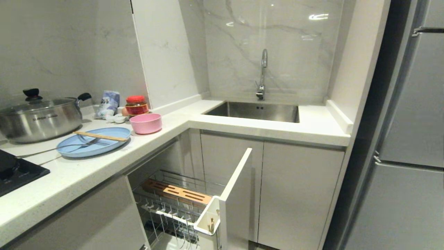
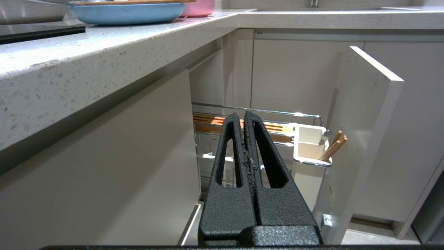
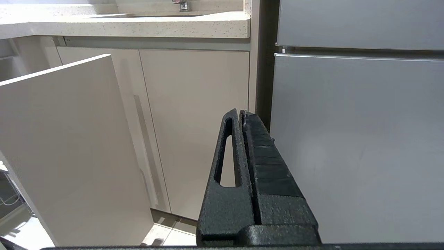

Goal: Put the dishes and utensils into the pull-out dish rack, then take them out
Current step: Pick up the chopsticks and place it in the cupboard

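The light-blue plate (image 1: pixel 104 146) lies on the counter with the light-wood chopsticks (image 1: pixel 100 136) across it and the silver fork (image 1: pixel 80 146) on it. Beside it stands the pink bowl (image 1: pixel 145 123). Below the counter the pull-out dish rack (image 1: pixel 163 208) is drawn out, with its wooden strip (image 1: pixel 177 192), white bin (image 1: pixel 207 222) and white panel front (image 1: pixel 237 187). My left gripper (image 2: pixel 242 116) is shut and empty, held low and pointing at the rack (image 2: pixel 277 113). My right gripper (image 3: pixel 241 113) is shut and empty, facing a cupboard door. Neither arm shows in the head view.
Brown sticks (image 2: pixel 333 146) stand in the white bin (image 2: pixel 308 146). A steel lidded pot (image 1: pixel 38 118), a red-lidded jar (image 1: pixel 136 105), small white saucers (image 1: pixel 116 118) and a black hob (image 1: pixel 17 173) are on the counter. The sink (image 1: pixel 255 111) is ahead, a grey fridge (image 1: pixel 409 139) on the right.
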{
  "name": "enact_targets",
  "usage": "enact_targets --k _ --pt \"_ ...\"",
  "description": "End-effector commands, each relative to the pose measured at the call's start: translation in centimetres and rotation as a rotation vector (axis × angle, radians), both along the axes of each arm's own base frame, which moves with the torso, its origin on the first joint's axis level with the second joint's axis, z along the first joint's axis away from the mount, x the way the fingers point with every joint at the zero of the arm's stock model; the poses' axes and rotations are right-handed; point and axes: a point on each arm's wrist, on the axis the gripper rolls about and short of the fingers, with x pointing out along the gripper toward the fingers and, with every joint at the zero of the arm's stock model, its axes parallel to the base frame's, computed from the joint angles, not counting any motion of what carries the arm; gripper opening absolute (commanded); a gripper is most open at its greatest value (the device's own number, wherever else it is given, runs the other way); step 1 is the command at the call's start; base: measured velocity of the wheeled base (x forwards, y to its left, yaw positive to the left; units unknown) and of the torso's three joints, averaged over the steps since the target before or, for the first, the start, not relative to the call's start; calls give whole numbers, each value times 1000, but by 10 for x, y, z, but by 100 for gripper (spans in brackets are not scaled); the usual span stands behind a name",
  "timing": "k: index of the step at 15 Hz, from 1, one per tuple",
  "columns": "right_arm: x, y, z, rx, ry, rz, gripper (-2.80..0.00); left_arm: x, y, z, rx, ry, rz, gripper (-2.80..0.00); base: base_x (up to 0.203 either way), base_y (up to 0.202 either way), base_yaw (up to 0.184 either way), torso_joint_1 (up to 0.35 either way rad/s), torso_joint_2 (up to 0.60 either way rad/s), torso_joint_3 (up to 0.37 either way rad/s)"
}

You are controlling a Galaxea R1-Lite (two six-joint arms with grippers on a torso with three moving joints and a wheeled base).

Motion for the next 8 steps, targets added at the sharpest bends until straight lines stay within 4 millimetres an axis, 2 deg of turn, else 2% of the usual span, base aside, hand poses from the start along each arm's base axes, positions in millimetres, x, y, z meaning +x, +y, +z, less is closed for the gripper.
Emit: enact_targets --k 1,8 --pt "2 0 -7 0 24 0 -280 1 0 -4 0 16 0 -280 0 0 0 0 0 0" --pt "2 0 -7 0 24 0 -280 1 0 -3 -4 15 0 -280 0 0 0 0 1 -12"
